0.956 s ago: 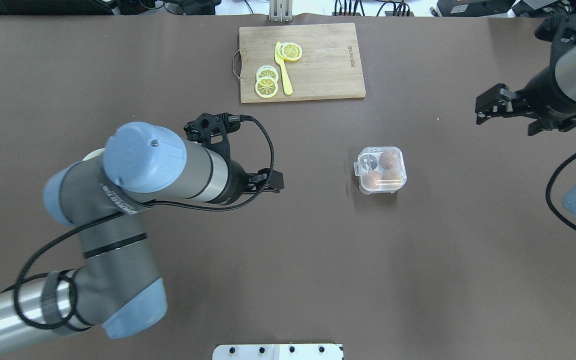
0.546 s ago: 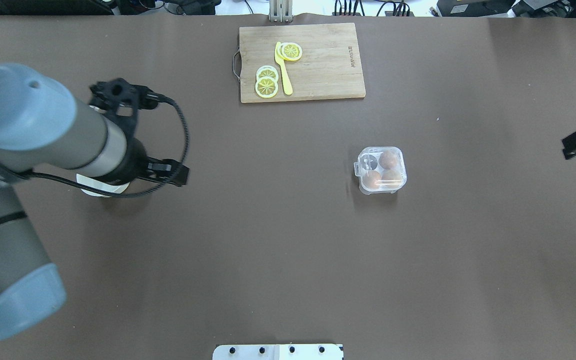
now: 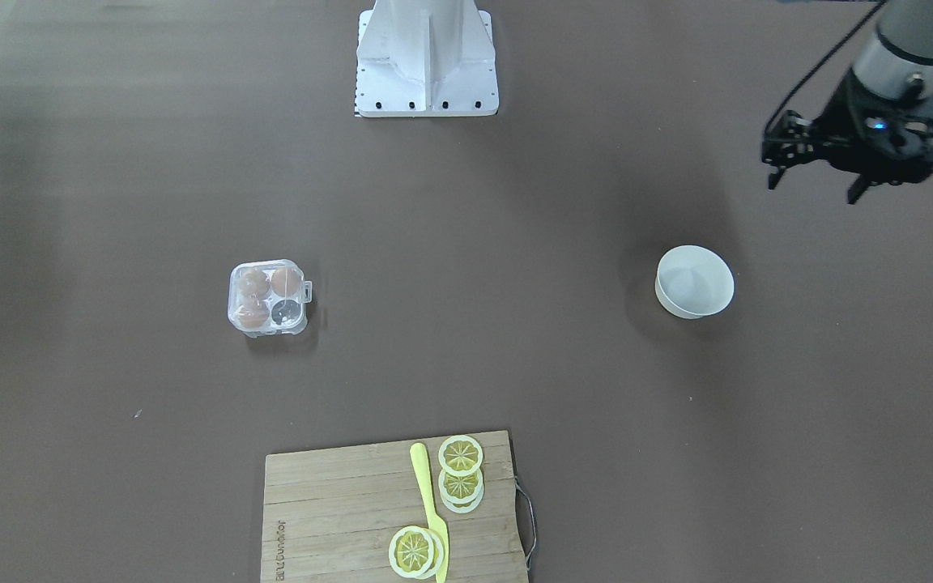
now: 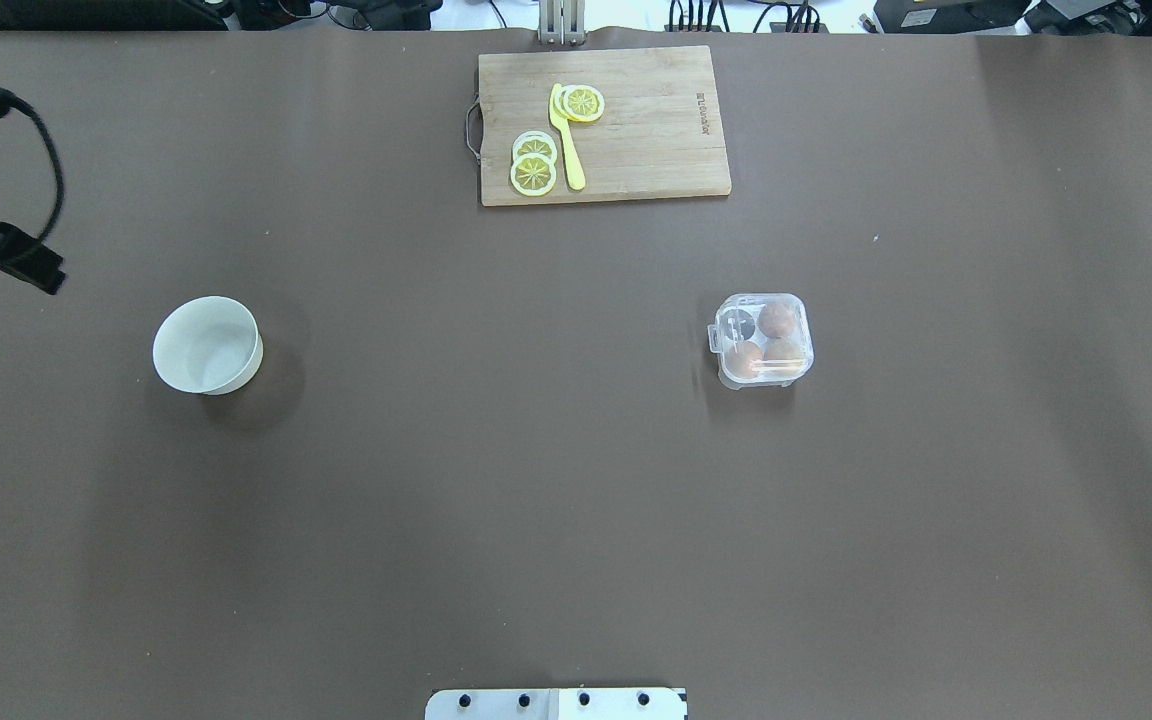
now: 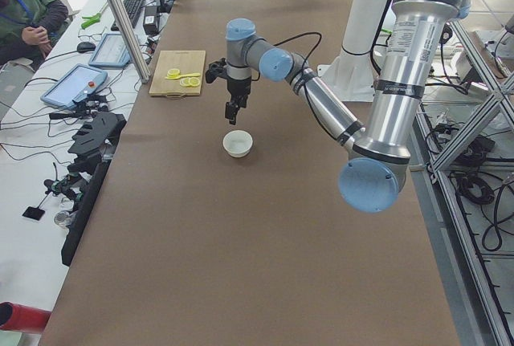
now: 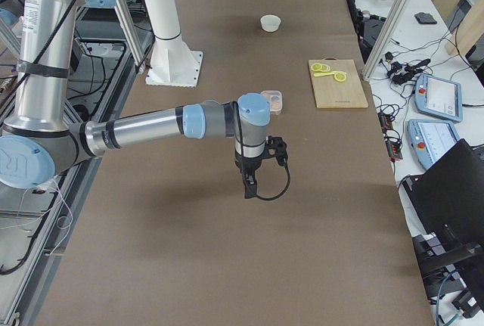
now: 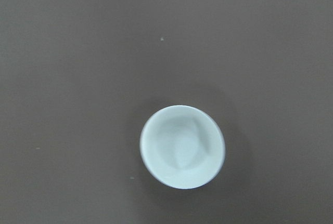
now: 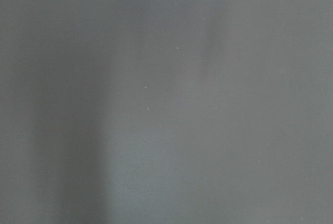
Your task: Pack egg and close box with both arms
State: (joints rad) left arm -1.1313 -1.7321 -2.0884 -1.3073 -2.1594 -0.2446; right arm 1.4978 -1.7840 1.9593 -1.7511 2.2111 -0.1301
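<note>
The clear box [image 4: 764, 340] sits lid-down on the brown table, right of centre; it also shows in the front view [image 3: 268, 297] and behind my near arm in the right-side view [image 6: 272, 100]. Three brown eggs lie under the lid and one cup is bare. I cannot tell which is the paler egg. My left gripper [image 4: 34, 268] hangs high at the far left, near the white bowl [image 4: 206, 345], far from the box; it also shows in the left-side view [image 5: 234, 111]. It is wide open. My right gripper [image 6: 249, 184] shows only in the right-side view, off to the box's side; I cannot tell its state.
The white bowl [image 7: 182, 146] is empty. A wooden cutting board [image 4: 604, 125] with lemon slices and a yellow knife [image 4: 567, 140] lies at the far edge. The white pedestal base [image 3: 426, 57] stands at the near edge.
Both arms have drawn away from the box, outward. The left arm swung left and uncovered the bowl. The right gripper has left the overhead view. The box has not moved.
</note>
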